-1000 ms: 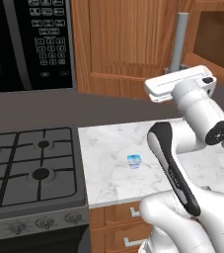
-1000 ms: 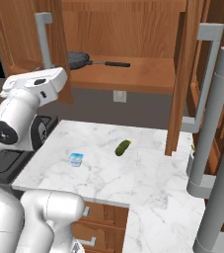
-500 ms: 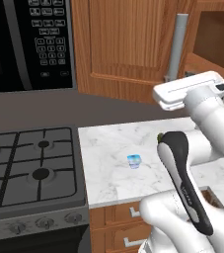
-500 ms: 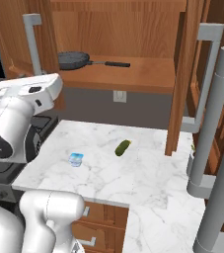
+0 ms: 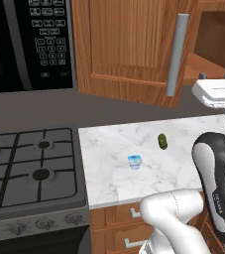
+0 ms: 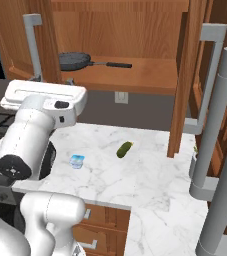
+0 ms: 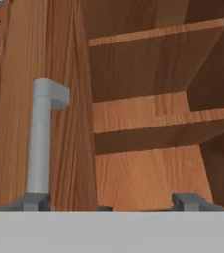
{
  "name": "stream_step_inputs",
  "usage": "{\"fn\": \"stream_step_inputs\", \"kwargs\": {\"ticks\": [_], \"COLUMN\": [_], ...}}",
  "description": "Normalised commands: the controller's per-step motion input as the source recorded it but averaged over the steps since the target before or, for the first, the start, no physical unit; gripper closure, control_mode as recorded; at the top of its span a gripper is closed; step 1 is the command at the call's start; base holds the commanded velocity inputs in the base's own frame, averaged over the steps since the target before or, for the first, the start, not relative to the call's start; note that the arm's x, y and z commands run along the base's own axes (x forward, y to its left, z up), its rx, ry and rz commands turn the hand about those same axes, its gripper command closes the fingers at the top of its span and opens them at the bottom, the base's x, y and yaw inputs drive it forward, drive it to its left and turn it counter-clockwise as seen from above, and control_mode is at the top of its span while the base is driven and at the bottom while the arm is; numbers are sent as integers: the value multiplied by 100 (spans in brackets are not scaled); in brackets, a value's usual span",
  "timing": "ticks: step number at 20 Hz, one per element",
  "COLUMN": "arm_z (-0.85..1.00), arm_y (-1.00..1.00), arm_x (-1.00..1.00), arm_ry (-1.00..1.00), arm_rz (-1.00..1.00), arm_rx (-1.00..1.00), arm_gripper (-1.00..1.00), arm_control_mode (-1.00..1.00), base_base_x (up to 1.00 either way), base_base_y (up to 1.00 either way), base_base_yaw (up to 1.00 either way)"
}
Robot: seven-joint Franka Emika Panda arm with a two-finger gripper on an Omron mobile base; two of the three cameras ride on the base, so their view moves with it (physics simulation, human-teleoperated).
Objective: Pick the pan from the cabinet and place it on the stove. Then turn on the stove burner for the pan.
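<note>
The pan point(image 6: 75, 61) sits on the open cabinet's point(image 6: 150, 75) lower shelf, left of centre, handle pointing right. The gripper point(image 7: 111, 201), fingers spread wide and empty, should lift clear of the door handle point(image 7: 38, 143) and approach that thin handle squarely. The hand's own view cuts the pan off.

A white marble countertop point(image 5: 114, 163) with grey veining runs along a dull grey back wall point(image 5: 29, 109), and a pale socket plate point(image 6: 119, 97) sits on that wall below the cupboards. Under the countertop are brown wooden drawers point(image 5: 121, 216) with small grey handles. A black microwave point(image 5: 29, 42) with a keypad hangs at upper left (its door glossy and dark). The light is even and soft.
</note>
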Motion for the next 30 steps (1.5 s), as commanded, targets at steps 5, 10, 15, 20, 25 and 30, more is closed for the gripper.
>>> {"fn": "stream_step_inputs", "kwargs": {"ticks": [5, 10, 15, 20, 25, 30], "arm_z": [6, 0, 0, -5, -11, -16], "arm_y": [-58, -27, -13, -2, 0, 0], "arm_x": [-6, 0, 28, 43, 45, 41], "arm_ry": [7, 7, 13, 14, 15, 15], "arm_rz": [9, 9, 13, 18, 20, 19], "arm_rx": [21, 11, 10, 13, 14, 14], "arm_gripper": [-100, -100, -100, -100, -100, -100], "arm_control_mode": [-100, -100, -100, -100, -100, -100], "base_base_x": [0, 0, 0, 0, 0, 0], "base_base_y": [0, 0, 0, 0, 0, 0], "base_base_yaw": [0, 0, 0, 0, 0, 0]}}
